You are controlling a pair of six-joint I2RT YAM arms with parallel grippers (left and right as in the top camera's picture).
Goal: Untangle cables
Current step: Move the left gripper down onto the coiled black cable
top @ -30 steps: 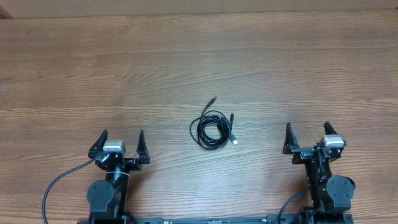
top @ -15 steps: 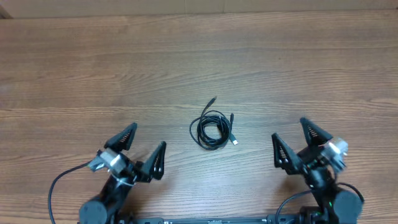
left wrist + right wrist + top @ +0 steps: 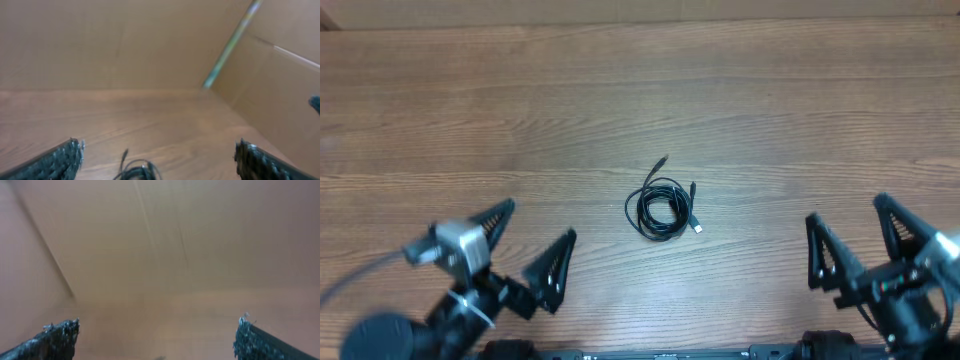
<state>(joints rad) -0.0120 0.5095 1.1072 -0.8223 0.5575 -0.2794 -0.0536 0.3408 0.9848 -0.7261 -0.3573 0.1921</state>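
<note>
Cables (image 3: 666, 208) lie bunched in one small black coil on the bare wood of the counter (image 3: 640, 90), about midway between its left and right sides and nearer the arms' side than the far side. One loose end sticks out of the coil toward the far edge. Two more plug ends lie just to the right of the loops, and the nearer one is tipped in silver. Nothing touches the coil, and nothing lies between it and either arm.

The left end effector (image 3: 542, 218) hangs near the front edge, to the left of the coil and well apart from it. Its two fingers are spread wide and hold nothing. Its wrist view shows the top of the coil low in the frame, between the two finger tips. The right end effector (image 3: 845, 208) sits to the right of the coil, also near the front edge and well apart. Its fingers are likewise spread wide with nothing between them. Its wrist view is aimed too high to show the coil.

A thicker arm wire (image 3: 360, 275) curves off to the left behind the left arm, away from the coil. Open wood surrounds the coil on every side and runs back to the far edge. There a plain brown wall (image 3: 125, 45) rises, and a second panel meets it at a corner on the right in the left wrist view.
</note>
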